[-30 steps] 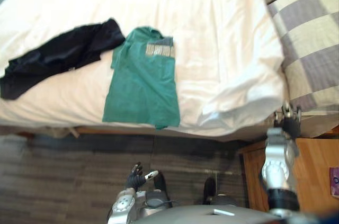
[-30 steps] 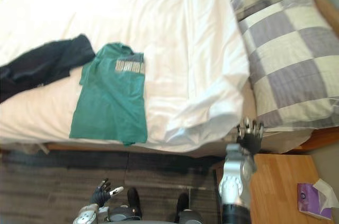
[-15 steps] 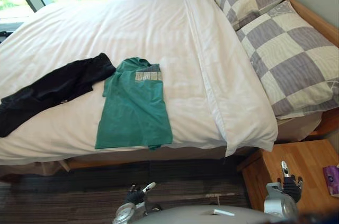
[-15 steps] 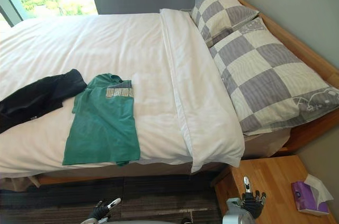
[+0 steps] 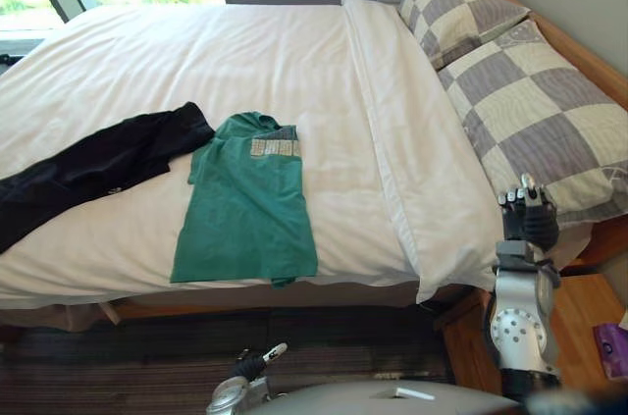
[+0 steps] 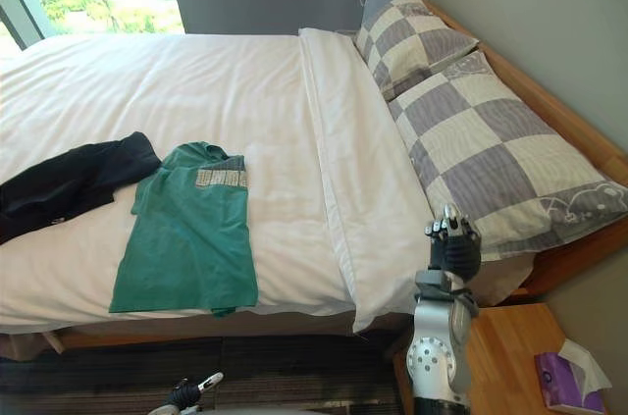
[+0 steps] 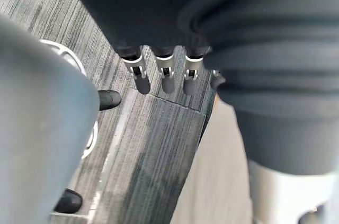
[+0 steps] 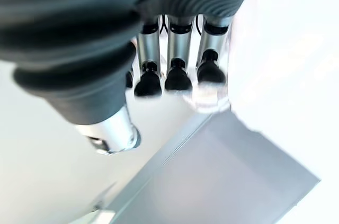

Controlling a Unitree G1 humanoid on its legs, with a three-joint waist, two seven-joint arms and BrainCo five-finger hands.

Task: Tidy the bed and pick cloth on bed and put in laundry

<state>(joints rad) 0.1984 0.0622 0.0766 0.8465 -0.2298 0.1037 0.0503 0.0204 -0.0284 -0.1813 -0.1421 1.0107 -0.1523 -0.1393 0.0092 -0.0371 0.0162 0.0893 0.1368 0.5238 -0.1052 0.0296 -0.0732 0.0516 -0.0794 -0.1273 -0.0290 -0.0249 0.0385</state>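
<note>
Bed (image 5: 245, 52) spans the frame, white duvet flat. The duvet's folded band (image 5: 422, 170) runs from top centre to lower right, its corner draping over the near edge.

Green T-shirt (image 5: 250, 204) lies flat at centre-left, hem at the mattress's near edge. Black garment (image 5: 93, 165) lies just beside its collar, trailing off the left frame edge. Open sheet between shirt and folded band.

Two checked pillows (image 5: 545, 111) sit at upper right against the wooden frame.

Right hand (image 5: 528, 221) is raised at lower right, beside the draped corner and the near pillow's end, fingers curling closed, grasping nothing. Contact with the bedding cannot be told.

Left hand (image 5: 249, 367) is low at bottom centre over the dark floor (image 5: 128, 356), fingers relaxed, empty.

Wooden nightstand (image 6: 505, 346) in the lower right corner carries a purple tissue box (image 6: 564, 378).
</note>
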